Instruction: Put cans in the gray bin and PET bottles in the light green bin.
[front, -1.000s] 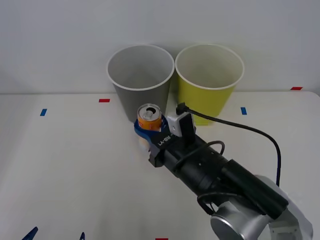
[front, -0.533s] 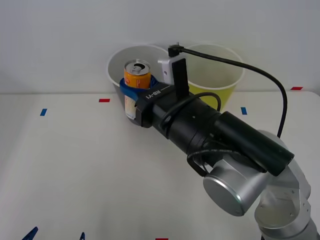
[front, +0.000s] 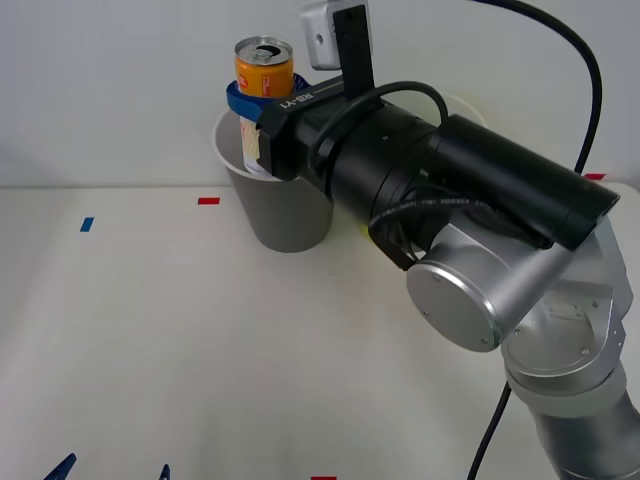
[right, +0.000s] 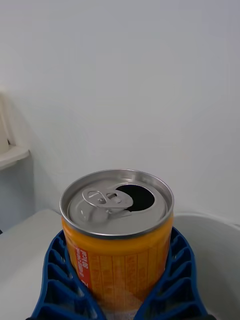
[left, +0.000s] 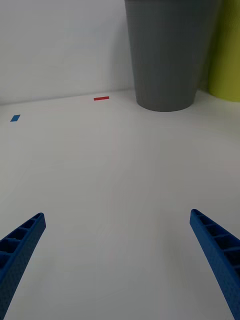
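Note:
A small orange can (front: 264, 70) with an opened silver top is held upright in the air by my right gripper (front: 248, 105), which is shut on it. The can hangs over the near-left part of the gray bin's (front: 285, 215) rim. In the right wrist view the blue fingers (right: 55, 280) wrap both sides of the can (right: 117, 235), with the bin's pale inside (right: 215, 240) behind it. The light green bin (left: 227, 50) stands right of the gray bin (left: 167, 55), mostly hidden behind my right arm in the front view. No PET bottles are in view. My left gripper (left: 117, 250) is open and low near the table's front edge.
Small red (front: 208, 201) and blue (front: 87, 225) tape marks lie on the white table. A plain wall rises just behind the bins. My right arm (front: 480, 220) spans the right half of the front view, above the table.
My right arm has lifted the can from in front of the gray bin up and back, to above that bin's rim. The left gripper has not moved.

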